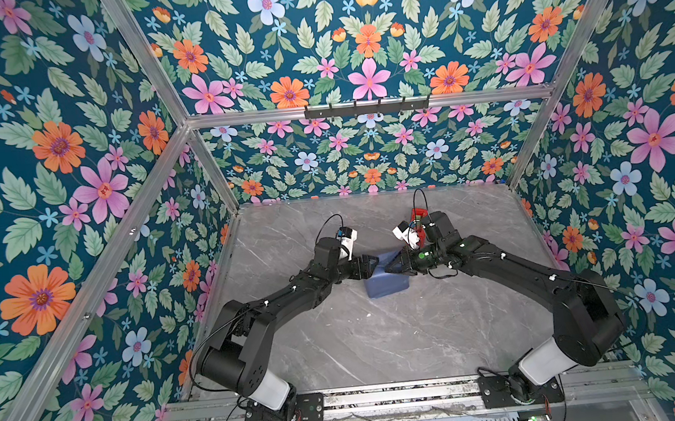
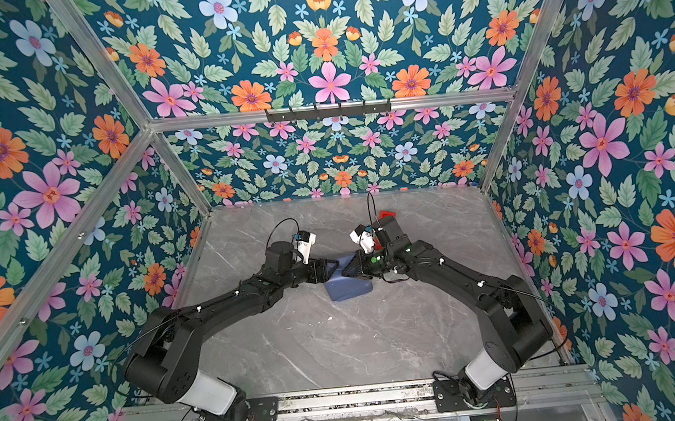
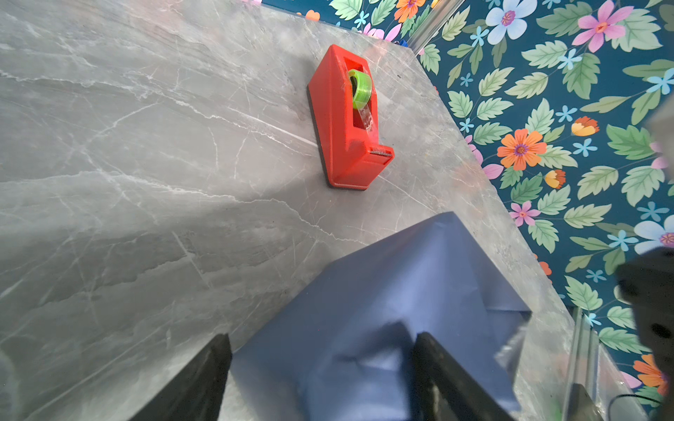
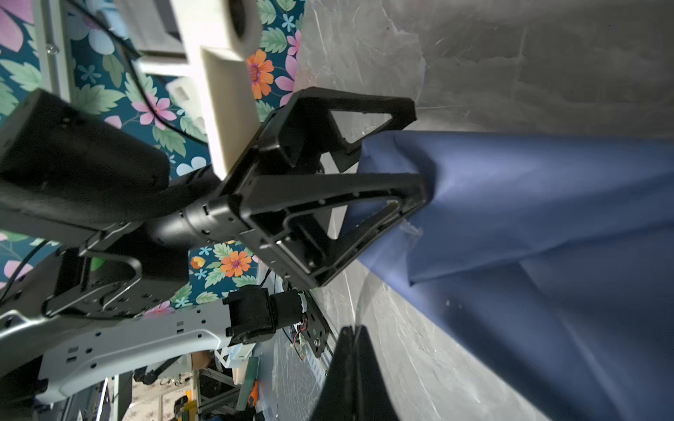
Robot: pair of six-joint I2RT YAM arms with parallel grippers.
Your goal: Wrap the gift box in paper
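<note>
Near the red tape dispenser [image 3: 346, 120], we spread the left gripper [image 4: 408, 156] wide astride an end fold of the dark blue paper [image 1: 388, 283] covering the gift box, our closed right gripper [image 1: 390, 266] apparently holding a strip of clear tape.

Two black arms in front of me, the left arm [image 1: 285, 295] and the right arm [image 1: 511, 263]. Both are chunky and jointed, each with a white shell [image 1: 268, 388] above a bolted black base plate [image 1: 311, 407]. There's a white wrist camera [image 1: 346, 240] with a thin black cable [image 1: 329, 216] looping off it. The left claw [image 4: 415, 155] has black, triangular open-frame fingers [image 4: 346, 187] peppered with small holes. A green dot [image 1: 422, 255] marks the right arm.
</note>
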